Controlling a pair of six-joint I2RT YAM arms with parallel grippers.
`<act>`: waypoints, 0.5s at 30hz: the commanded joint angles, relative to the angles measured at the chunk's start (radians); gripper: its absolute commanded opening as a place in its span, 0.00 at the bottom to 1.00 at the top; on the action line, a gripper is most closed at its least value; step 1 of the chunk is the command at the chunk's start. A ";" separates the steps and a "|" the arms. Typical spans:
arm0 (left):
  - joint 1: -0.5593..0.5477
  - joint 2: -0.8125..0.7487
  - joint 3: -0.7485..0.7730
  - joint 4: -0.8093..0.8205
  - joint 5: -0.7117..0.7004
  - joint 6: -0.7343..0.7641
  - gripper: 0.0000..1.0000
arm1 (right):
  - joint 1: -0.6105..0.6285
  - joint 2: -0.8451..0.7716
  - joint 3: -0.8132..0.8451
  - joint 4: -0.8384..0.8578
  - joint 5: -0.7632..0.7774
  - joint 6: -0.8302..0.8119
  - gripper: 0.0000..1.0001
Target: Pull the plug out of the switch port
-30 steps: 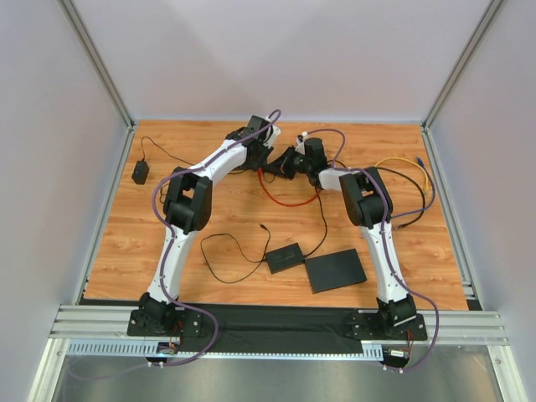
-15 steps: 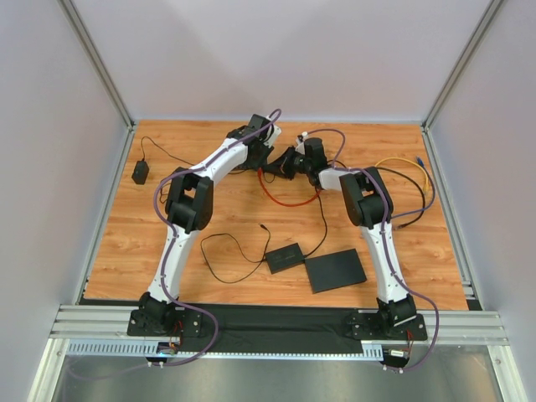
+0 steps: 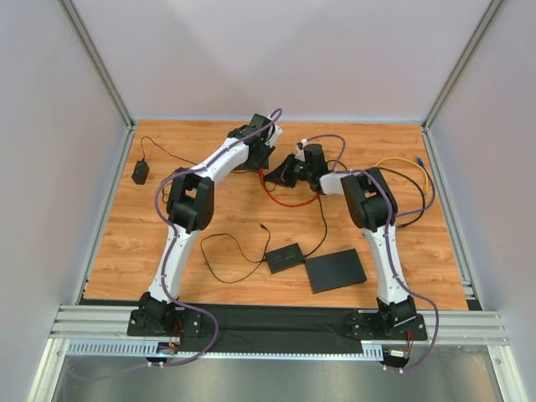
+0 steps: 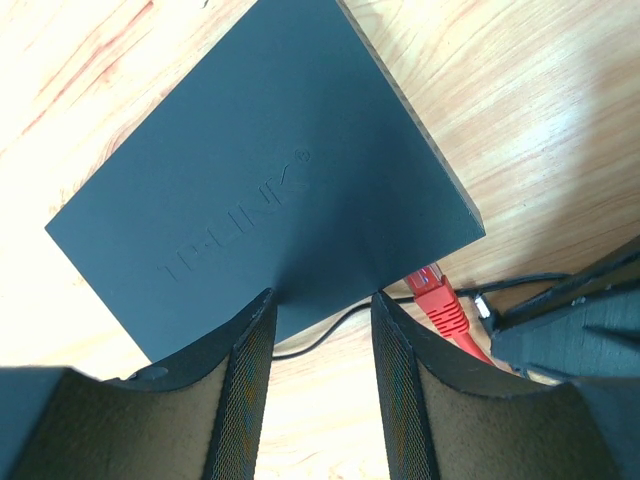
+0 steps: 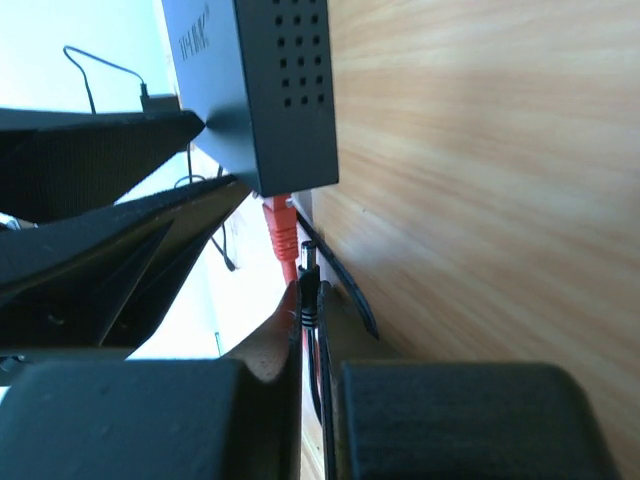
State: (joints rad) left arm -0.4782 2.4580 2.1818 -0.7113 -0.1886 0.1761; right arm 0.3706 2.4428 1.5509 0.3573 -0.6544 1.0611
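The black TP-LINK switch (image 4: 270, 170) lies flat on the wooden table. My left gripper (image 4: 318, 295) is open, and both fingertips rest on the switch's top face at its port edge (image 5: 270, 100). My right gripper (image 5: 308, 290) is shut on the black barrel plug (image 5: 310, 272). The plug's metal tip is bare and stands a short gap off the switch. A red network plug (image 4: 437, 300) sits in the switch's edge, and its red cable (image 3: 289, 201) loops toward the near side. In the top view the left gripper (image 3: 264, 155) and right gripper (image 3: 289, 170) meet at the table's far middle.
A small black adapter (image 3: 140, 172) with its lead lies at the far left. A black box (image 3: 285, 257) and a flat black slab (image 3: 335, 270) lie near the middle front. A yellow cable (image 3: 410, 163) and black leads coil at the right. Grey walls close in three sides.
My right gripper has drawn back a little from the switch toward the near side, taking the black plug with it. The left arm has stayed in place on the switch.
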 commanded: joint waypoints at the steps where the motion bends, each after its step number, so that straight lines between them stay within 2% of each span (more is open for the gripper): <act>1: -0.002 0.036 0.019 -0.001 0.043 -0.024 0.50 | 0.017 -0.038 -0.029 -0.003 0.006 -0.026 0.00; 5: -0.002 0.033 0.018 -0.002 0.040 -0.024 0.50 | 0.010 -0.054 -0.057 0.063 0.005 -0.009 0.00; 8: -0.002 0.006 -0.004 0.024 0.038 -0.035 0.50 | 0.004 -0.112 -0.092 0.040 0.050 -0.056 0.00; 11: -0.002 -0.051 -0.071 0.067 0.035 -0.047 0.50 | 0.002 -0.171 -0.109 -0.064 0.107 -0.116 0.00; 15: 0.001 -0.138 -0.171 0.159 0.026 -0.067 0.51 | 0.002 -0.246 -0.129 -0.225 0.272 -0.214 0.00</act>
State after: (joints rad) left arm -0.4778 2.4020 2.0708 -0.6132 -0.1848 0.1532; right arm 0.3763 2.3020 1.4307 0.2489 -0.5289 0.9600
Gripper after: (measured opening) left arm 0.507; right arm 0.027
